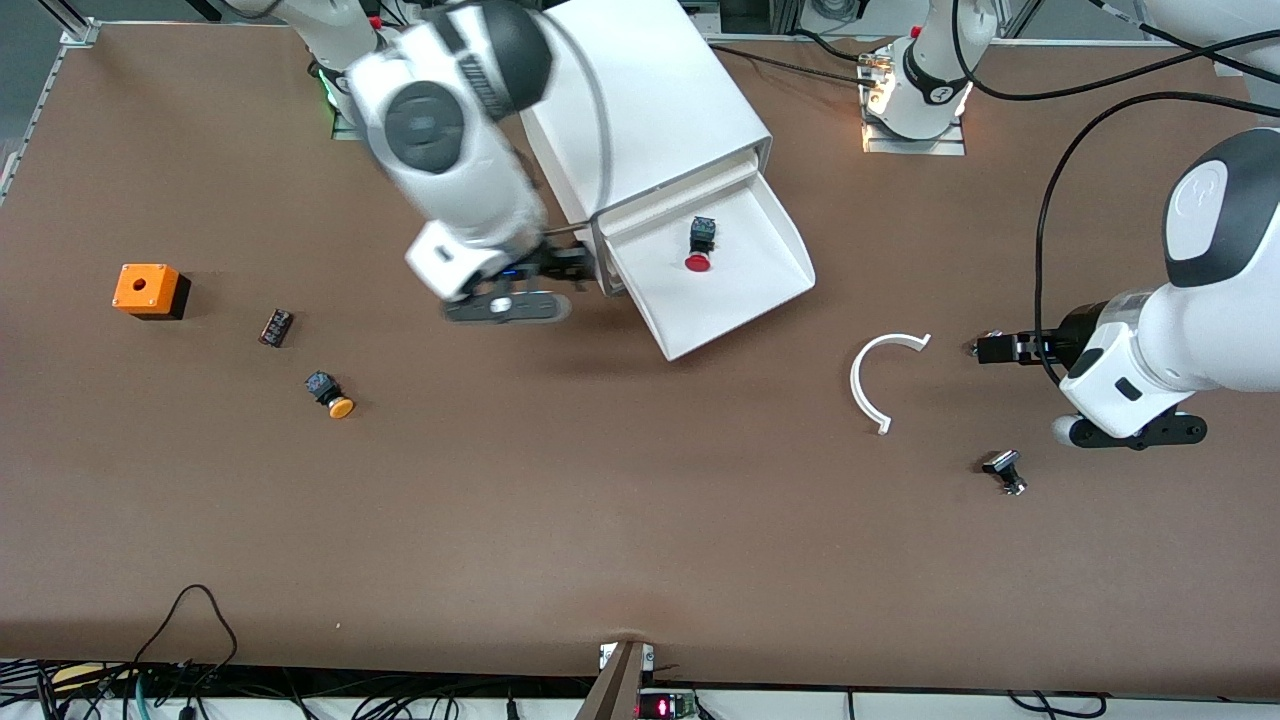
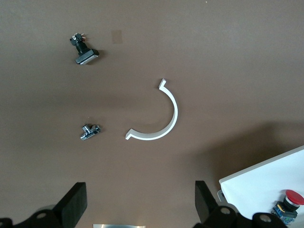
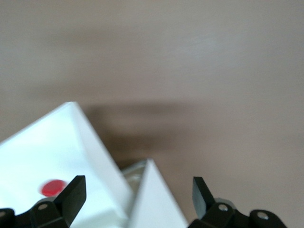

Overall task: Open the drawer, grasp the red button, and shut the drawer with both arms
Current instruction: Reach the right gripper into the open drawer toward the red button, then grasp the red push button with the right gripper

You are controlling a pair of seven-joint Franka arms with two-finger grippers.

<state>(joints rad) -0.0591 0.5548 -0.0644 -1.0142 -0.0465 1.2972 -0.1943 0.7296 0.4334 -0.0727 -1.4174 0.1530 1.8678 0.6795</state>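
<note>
The drawer (image 1: pixel 750 290) stands pulled out of the white cabinet (image 1: pixel 650 90). The button (image 1: pixel 698 246) lies on its side in it, red cap toward the front camera. My right gripper (image 1: pixel 578 265) hangs open at the cabinet's front corner, beside the drawer on the right arm's end. In the right wrist view its open jaws (image 3: pixel 137 194) straddle that white corner (image 3: pixel 154 199), with the drawer (image 3: pixel 42 152) and the button's red cap (image 3: pixel 53 187) to one side. My left gripper (image 1: pixel 985 348) is open over bare table, empty (image 2: pixel 140 202). The left wrist view catches the drawer's corner (image 2: pixel 259 187) and the button (image 2: pixel 290 200).
A white C-shaped strip (image 1: pixel 878 378) lies between the drawer and my left gripper. A small black part (image 1: pixel 1005 470) and a silver part (image 2: pixel 89 132) lie near that gripper. Toward the right arm's end are an orange box (image 1: pixel 150 290), an orange-capped button (image 1: pixel 331 394) and a dark part (image 1: pixel 276 327).
</note>
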